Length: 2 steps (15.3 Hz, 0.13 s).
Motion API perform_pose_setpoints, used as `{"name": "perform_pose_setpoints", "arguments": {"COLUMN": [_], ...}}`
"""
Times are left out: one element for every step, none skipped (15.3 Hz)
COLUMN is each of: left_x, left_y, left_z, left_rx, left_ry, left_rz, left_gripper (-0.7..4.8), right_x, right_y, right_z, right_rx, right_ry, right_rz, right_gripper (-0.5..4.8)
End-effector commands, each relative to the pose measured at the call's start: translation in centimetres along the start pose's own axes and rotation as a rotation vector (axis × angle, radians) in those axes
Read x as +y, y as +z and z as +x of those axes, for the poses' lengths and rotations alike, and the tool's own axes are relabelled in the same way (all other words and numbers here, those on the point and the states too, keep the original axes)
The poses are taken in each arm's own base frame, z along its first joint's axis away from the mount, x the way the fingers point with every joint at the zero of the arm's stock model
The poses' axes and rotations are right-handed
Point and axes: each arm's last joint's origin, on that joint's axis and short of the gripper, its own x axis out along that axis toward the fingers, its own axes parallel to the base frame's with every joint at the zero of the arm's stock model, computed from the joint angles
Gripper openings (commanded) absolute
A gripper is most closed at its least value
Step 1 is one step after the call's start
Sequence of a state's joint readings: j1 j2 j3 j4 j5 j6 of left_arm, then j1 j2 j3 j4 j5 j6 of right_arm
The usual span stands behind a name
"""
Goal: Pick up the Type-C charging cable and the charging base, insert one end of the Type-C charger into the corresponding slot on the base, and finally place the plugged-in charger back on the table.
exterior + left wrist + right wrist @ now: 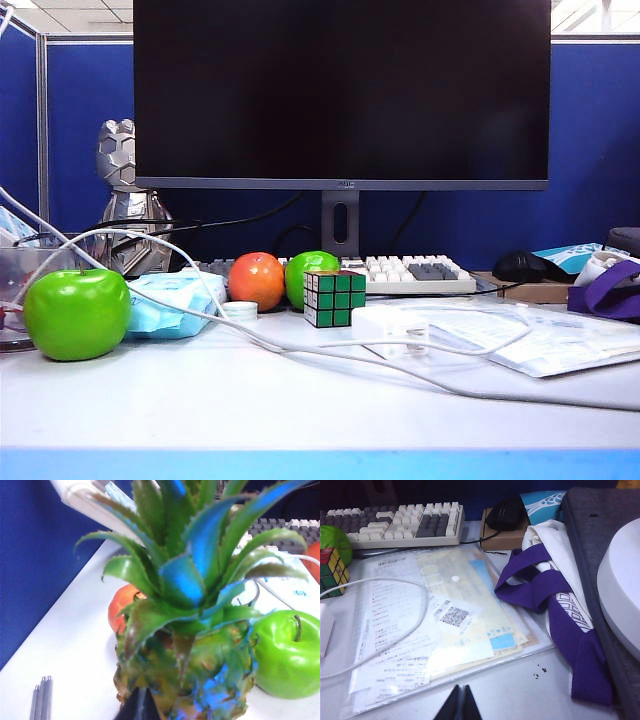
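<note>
We see the charging base (390,331) and Type-C charging cable (480,349) mid-surface (300,410); left pincer (139,702) by the pineapple (185,630), right pincer (460,700) above papers (445,630), both pressed together, empty.

You see very little of the robot itself. In the left wrist view, the left gripper (139,706) appears only as a pair of dark, nearly black fingertips, pressed together into a narrow wedge with a thin seam between them. In the right wrist view, the right gripper (459,705) looks the same: two matte black tapered tips meeting at a point, smooth and unmarked. The exterior view shows you neither arm.
</note>
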State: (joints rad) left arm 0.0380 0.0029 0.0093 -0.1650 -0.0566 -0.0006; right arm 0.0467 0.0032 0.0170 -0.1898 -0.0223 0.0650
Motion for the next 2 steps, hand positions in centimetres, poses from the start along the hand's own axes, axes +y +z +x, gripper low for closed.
{"name": "perform_pose_setpoints", "arguments": {"left_x": [0.01,0.01], "left_y": [-0.12,-0.12], "left_z": [0.00,0.00], "left_rx": [0.010,0.010], "left_ry": [0.003,0.003], "left_rz": [0.001,0.001], "left_gripper": [-0.05,-0.05], "right_x": [-0.01,-0.01], "right_y": [-0.12,-0.12], "right_z": [0.04,0.04], "right_rx": [0.000,0.000], "right_ry": [-0.001,-0.001], "right_rz": [-0.003,-0.003], "right_gripper": [-0.05,-0.05]}}
